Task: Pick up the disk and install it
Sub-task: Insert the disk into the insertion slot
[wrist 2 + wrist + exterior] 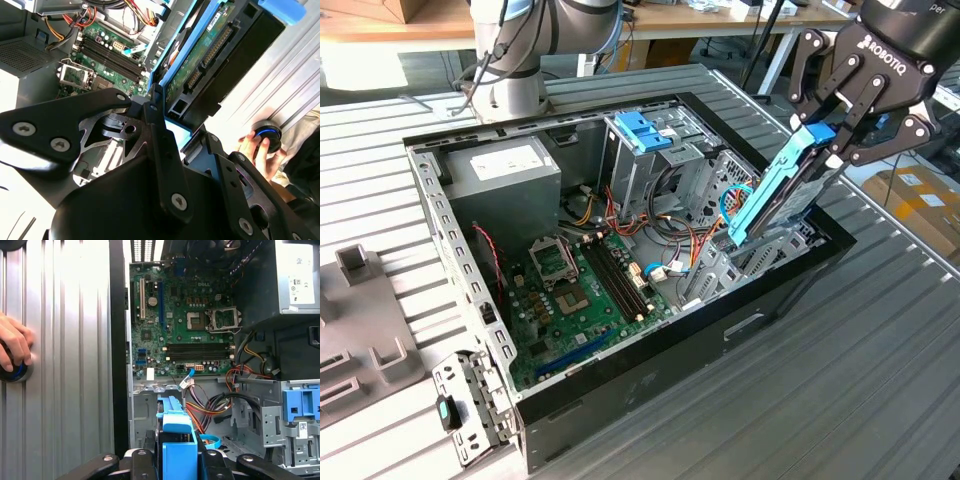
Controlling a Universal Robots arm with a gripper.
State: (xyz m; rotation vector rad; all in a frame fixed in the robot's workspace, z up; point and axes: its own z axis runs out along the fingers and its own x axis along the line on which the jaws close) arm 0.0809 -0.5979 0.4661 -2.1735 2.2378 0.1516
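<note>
Black metal gripper [835, 135] slants down from the exterior view's right, clenched on the upper end of the disk [775, 195] — tilted, blue-railed, its lower end within the open computer case [650, 370]. In the second wrist view the disk's green circuit-board underside shows. In the first wrist view a hand [14, 345] rests on a round knob [17, 372] — on the ribbed table [70, 365].

White lettering [892, 53] marks the tool [842, 140]; a printed sticker [506, 160] tops the power supply [520, 195].
</note>
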